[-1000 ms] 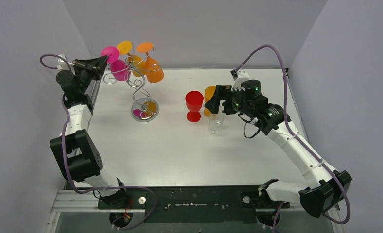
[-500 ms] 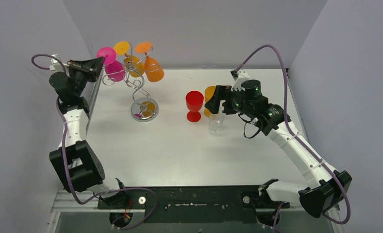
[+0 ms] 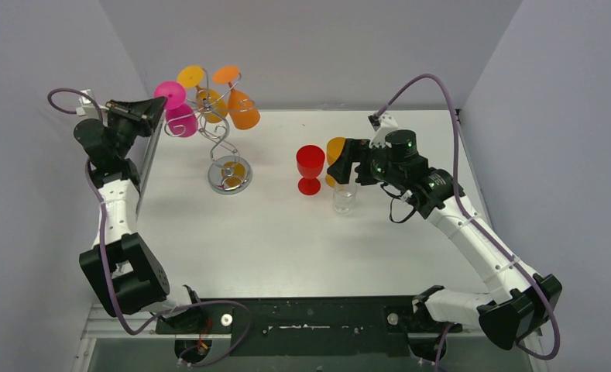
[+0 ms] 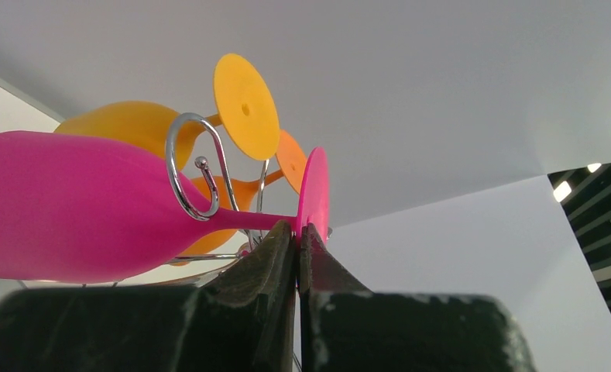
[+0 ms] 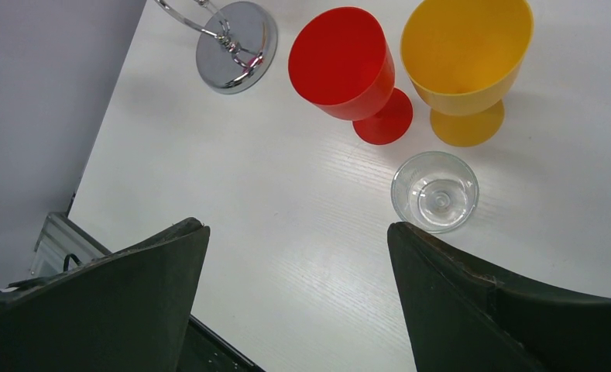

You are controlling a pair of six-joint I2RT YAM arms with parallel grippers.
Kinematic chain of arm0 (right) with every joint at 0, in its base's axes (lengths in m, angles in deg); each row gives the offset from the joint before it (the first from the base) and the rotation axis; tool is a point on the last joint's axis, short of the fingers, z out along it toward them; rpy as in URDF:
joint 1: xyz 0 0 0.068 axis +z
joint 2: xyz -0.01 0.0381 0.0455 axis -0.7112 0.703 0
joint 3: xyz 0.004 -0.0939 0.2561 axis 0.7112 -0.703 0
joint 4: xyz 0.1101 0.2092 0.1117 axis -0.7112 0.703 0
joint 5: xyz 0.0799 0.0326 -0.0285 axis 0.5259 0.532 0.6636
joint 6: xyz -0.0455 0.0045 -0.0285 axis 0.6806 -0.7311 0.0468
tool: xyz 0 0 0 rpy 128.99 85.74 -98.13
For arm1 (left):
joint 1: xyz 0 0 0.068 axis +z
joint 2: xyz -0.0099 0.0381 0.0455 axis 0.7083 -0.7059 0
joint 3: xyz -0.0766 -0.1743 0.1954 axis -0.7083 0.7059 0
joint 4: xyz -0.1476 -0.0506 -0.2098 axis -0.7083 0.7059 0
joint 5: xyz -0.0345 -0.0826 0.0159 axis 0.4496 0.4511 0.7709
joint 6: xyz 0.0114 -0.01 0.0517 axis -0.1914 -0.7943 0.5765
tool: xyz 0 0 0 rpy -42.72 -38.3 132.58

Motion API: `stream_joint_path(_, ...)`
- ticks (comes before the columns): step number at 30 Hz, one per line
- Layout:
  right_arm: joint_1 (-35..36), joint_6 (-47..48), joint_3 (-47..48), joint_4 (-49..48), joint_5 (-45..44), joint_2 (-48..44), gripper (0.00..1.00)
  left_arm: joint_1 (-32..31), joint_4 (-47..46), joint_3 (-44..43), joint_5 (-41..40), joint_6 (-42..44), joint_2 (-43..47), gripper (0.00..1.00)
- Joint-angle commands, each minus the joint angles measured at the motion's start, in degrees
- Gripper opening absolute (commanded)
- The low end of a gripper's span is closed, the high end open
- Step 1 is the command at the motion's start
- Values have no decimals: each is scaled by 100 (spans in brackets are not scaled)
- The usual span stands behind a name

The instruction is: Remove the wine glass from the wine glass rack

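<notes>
Grips the pink wine glass (image 4: 77,205) with the left tool (image 4: 296,229), clenched on the edge of the foot. Hangs in a curl of the wine glass rack (image 4: 184,167), long axis running from tool to bowl. Probably calls for sliding out across that axis. Holds the right tool (image 5: 298,230) released, well apart, over the empty red glass (image 5: 341,58), yellow glass (image 5: 466,46) and clear glass (image 5: 434,191) on the counter (image 5: 248,178).

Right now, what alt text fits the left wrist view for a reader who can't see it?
Two dark fingers pinch the foot of a pink wine glass; it hangs sideways in the silver wire rack. A yellow glass and an orange glass hang behind.
</notes>
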State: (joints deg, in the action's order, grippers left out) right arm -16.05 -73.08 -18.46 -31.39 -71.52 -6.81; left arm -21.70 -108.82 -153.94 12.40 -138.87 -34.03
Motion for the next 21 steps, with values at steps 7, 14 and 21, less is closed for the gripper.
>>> stream_joint_path(7,-19,-60,-64,-223,5,-237,90,514,197,-129,296,162,294,0)
stream_joint_path(14,-24,-62,-37,-240,86,-154,90,690,619,-75,491,458,522,0)
stream_joint_path(21,-20,-66,-15,-260,215,-75,90,822,1357,516,-170,933,1567,0)
